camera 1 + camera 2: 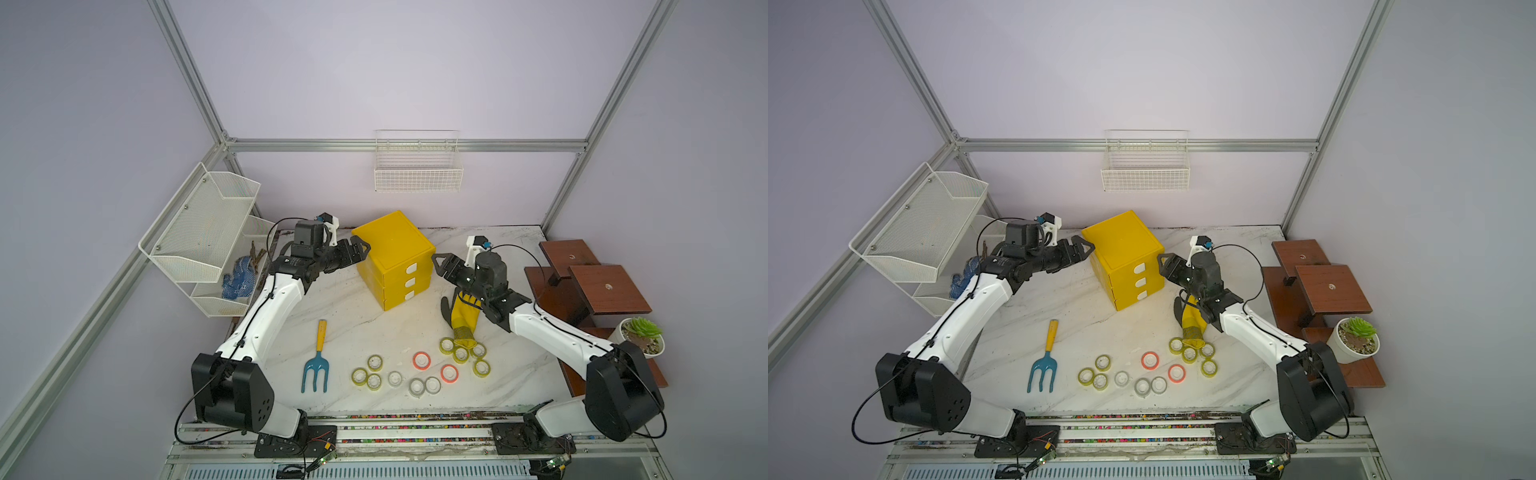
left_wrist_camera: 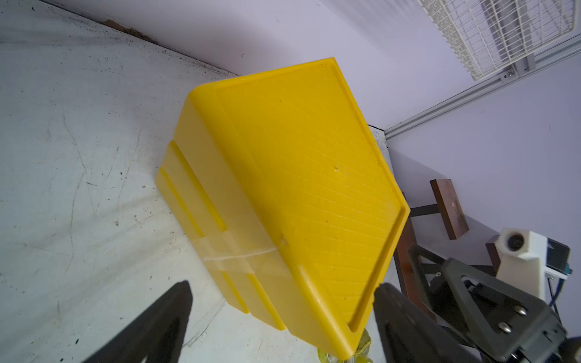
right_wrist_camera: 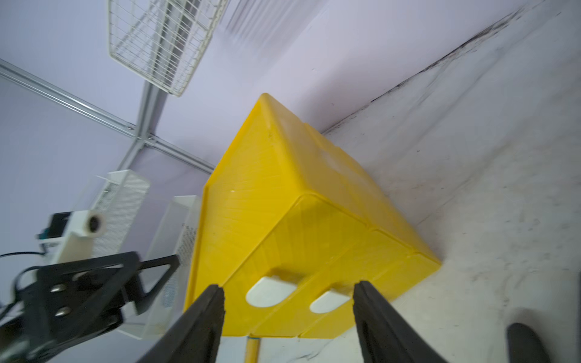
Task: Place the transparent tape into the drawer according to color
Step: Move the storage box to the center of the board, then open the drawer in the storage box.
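While both arms reach in toward the yellow cabinet [image 1: 390,239] at the centre of both top views, you have nothing in either hand. Your left gripper [image 1: 360,248] sits at the cabinet's upper left corner with its jaws spread wide. The left wrist view shows the cabinet's top edge between the two fingers, but you cannot tell whether a finger touches the plastic. Your right gripper [image 1: 439,266] sits just beside the cabinet's front right edge, jaws apart and empty. In the right wrist view the white handles [image 3: 270,292] of two drawers show between its fingers. All three drawers [image 1: 397,286] are shut, stacked one over another, each with a white tab.

The tape rolls [image 1: 449,373] all lie flat on the marble table [image 1: 365,316] in the lower centre of the frame, well apart from the cabinet. Three yellow-green rolls [image 1: 374,381] cluster at the lower left of the group, next to a clear roll [image 1: 395,378]. Two more clear rolls [image 1: 417,387] touch side by side a little lower. Two orange-red rolls [image 1: 422,360] lie apart in the middle. Four more yellow-green rolls [image 1: 460,354] gather at the right, against the cuff of a yellow glove [image 1: 461,320] that lies under your right arm. A garden fork [image 1: 316,365], with teal tines and a yellow handle, lies left of the rolls.
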